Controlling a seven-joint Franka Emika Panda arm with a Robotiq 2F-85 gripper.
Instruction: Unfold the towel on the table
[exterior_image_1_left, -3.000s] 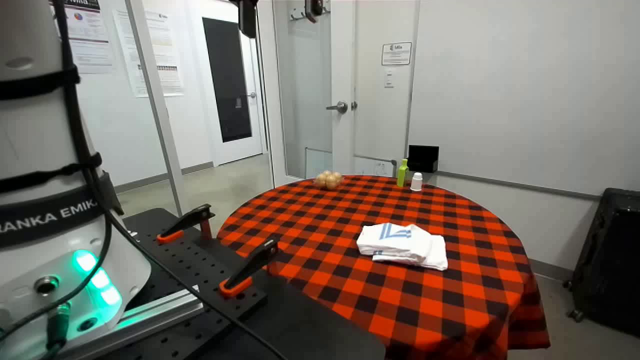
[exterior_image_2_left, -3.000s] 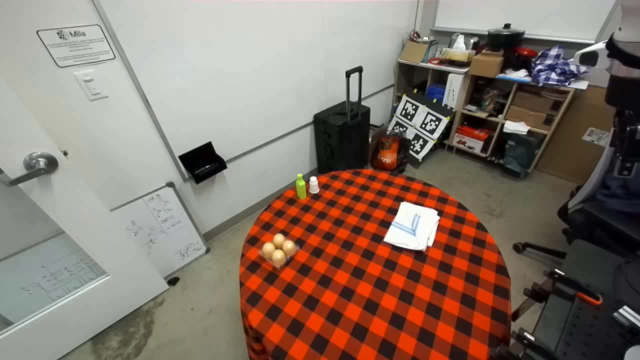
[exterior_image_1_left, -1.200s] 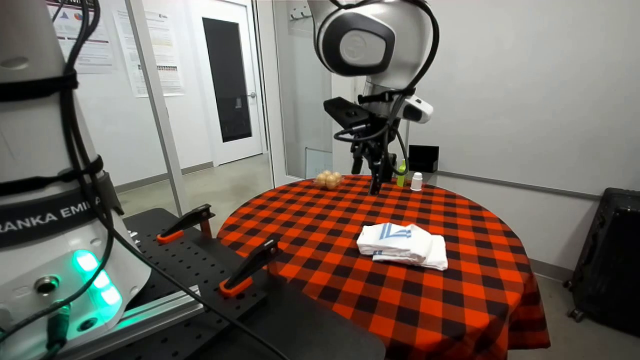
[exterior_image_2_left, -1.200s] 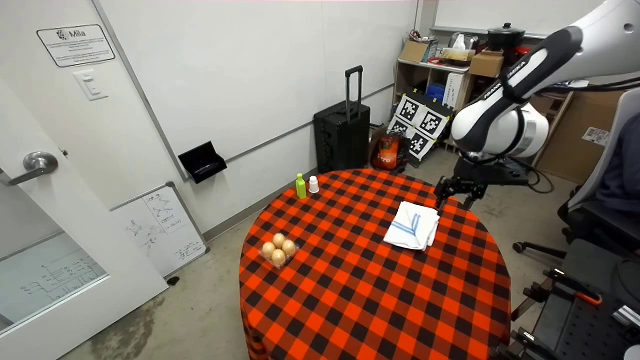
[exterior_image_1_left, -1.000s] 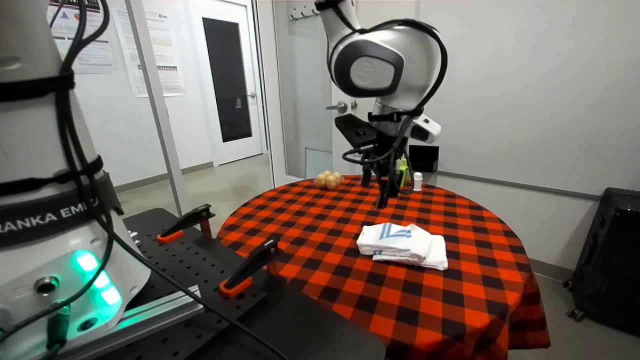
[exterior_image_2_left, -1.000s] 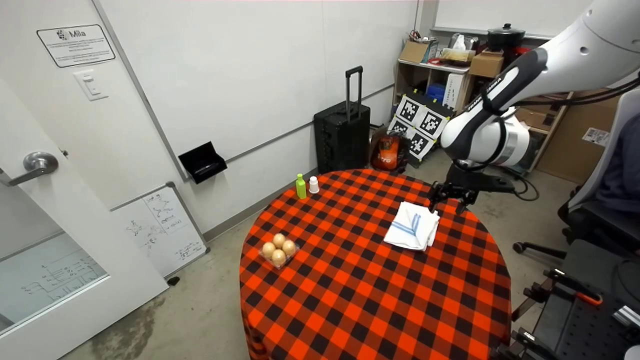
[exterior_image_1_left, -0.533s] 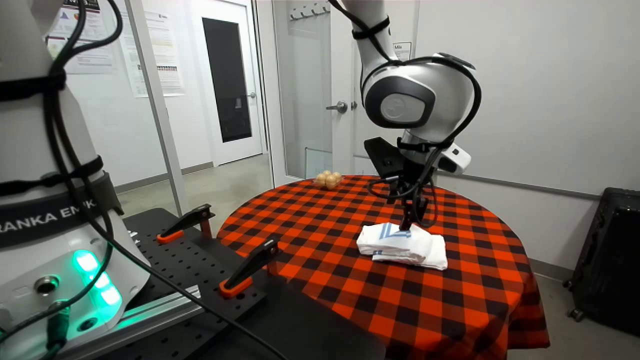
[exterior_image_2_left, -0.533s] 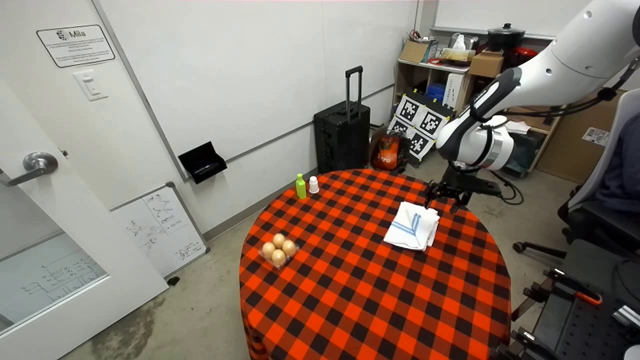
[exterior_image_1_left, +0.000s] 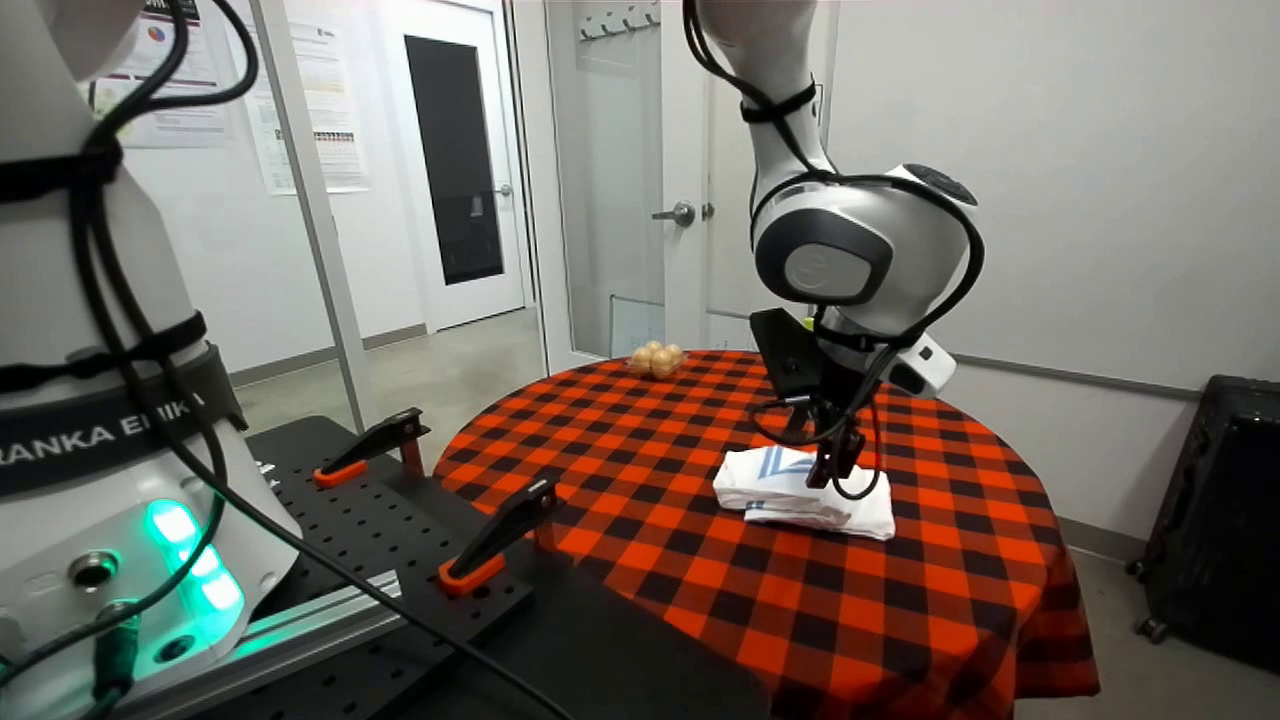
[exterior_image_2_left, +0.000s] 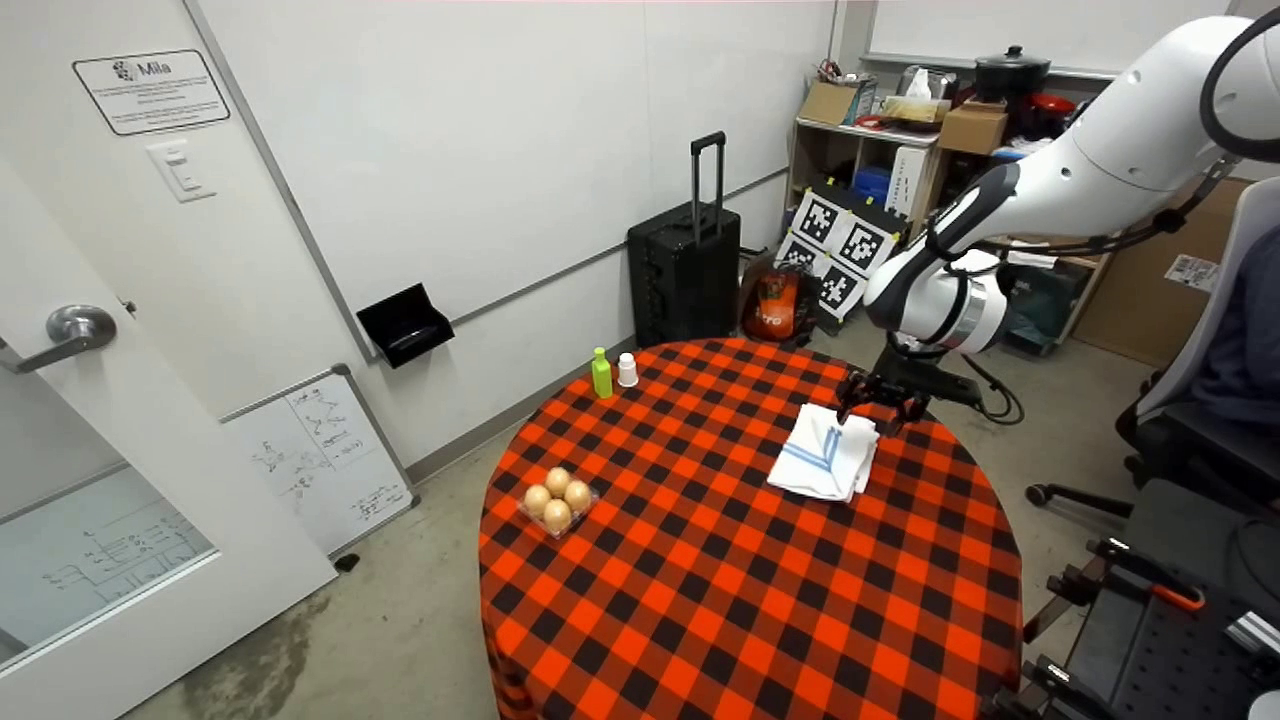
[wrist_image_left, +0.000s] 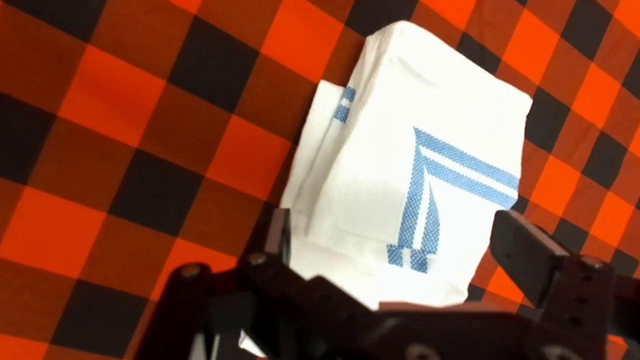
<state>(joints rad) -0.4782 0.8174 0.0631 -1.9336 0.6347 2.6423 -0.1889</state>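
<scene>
The folded towel (exterior_image_2_left: 822, 462) lies right of centre on the worktop (exterior_image_2_left: 720, 590) in both exterior views. Over its right part the tool (wrist_image_left: 392, 220) hangs, spread wide, grasping nothing. This looks like the approach; next should come lowering and pinching just the top layer.

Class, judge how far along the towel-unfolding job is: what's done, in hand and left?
Done: no unfolding shows; the towel lies folded on the table. In hand: the open gripper is at the towel, gripping nothing; contact is unclear. Left, probably: gripping the towel and opening out its layers, which the wrist view shows stacked.
</scene>
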